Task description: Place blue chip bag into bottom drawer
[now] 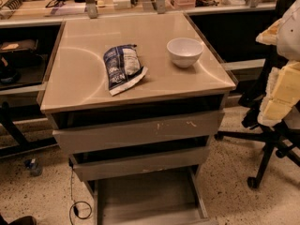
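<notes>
At the right edge of the view, the gripper (276,104) hangs off the side of the counter (79,78), a pale yellowish shape below the white arm, well above the height of the counter's front edge. Whether it is released or clenched cannot be told; nothing is seen in its hold.

Well away from the gripper, across the counter to the left, the blue chip bag (122,68) lies flat on the beige top, its length running roughly front to back, with one white sealed end pointing towards the front edge. Between the bag and the gripper stands a white bowl (184,52), upright, apart from the bag and nearer the counter's back right corner.

Below the gripper's level and to its left, the bottom drawer (145,196) is pulled out far past the two above it, its flat floor and side rails showing. The top drawer (140,132) and the middle drawer (140,164) have scuffed fronts and sit only slightly out.

Just behind and under the gripper is a black office chair (267,146) on a speckled floor.
</notes>
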You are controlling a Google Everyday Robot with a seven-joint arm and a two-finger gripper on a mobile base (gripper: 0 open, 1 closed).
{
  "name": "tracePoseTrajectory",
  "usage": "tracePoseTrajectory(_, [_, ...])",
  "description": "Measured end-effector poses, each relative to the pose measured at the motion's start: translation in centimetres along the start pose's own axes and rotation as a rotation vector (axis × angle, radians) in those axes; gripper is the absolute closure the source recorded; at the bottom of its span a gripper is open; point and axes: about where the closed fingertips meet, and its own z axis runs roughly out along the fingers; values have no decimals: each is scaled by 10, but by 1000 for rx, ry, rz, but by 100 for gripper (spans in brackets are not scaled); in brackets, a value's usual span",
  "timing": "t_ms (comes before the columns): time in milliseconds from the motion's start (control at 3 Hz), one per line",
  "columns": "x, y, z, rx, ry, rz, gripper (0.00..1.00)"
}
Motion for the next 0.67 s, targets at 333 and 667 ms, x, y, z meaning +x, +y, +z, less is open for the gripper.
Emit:
tracePoseTrajectory(333, [0, 0, 0, 0, 0, 0, 0])
tracePoseTrajectory(667, [-7, 2, 1, -7, -14, -12, 0])
